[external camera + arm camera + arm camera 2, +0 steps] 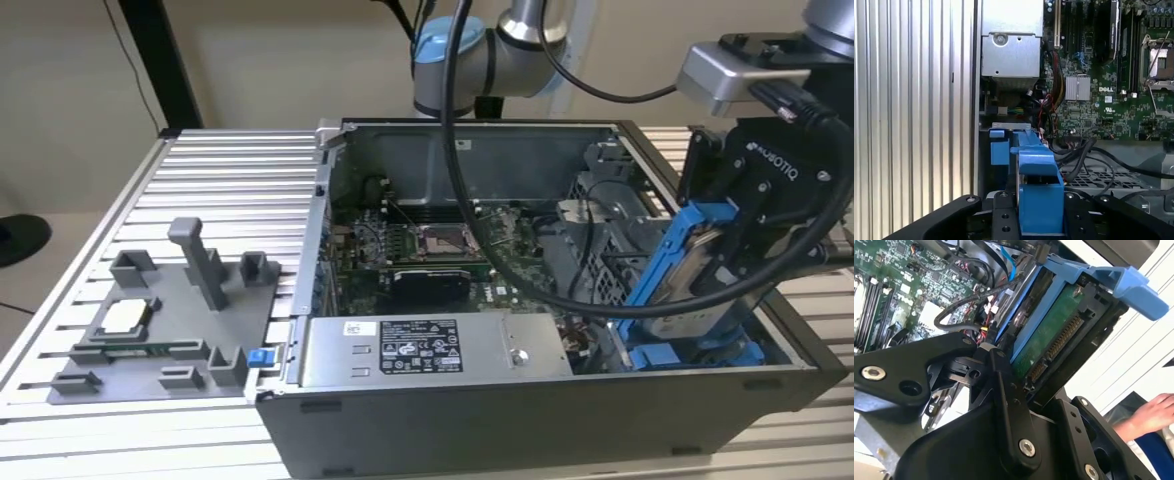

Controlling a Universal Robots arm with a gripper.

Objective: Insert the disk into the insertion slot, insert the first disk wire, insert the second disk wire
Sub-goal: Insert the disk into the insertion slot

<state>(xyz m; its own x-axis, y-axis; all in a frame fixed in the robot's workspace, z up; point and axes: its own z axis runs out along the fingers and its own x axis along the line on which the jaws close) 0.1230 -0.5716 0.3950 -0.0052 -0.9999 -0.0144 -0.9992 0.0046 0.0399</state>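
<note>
Jaws are seen clamped on the disk [683, 290], which is held steeply tilted by the gripper [731, 250] over the blue bay [701, 355] of the open computer case [534, 420] at the exterior view's right. Its green circuit board [1051, 337] is shown in the second wrist view, with a person's hand [1154, 412] beyond. Its blue caddy [1039, 195] is met end-on in the first wrist view, before the motherboard [1104, 105].

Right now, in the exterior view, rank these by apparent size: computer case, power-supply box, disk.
1. computer case, largest by far.
2. power-supply box.
3. disk, smallest as it looks; it is tilted and seen nearly edge-on, so its place below the box is less sure.
</note>
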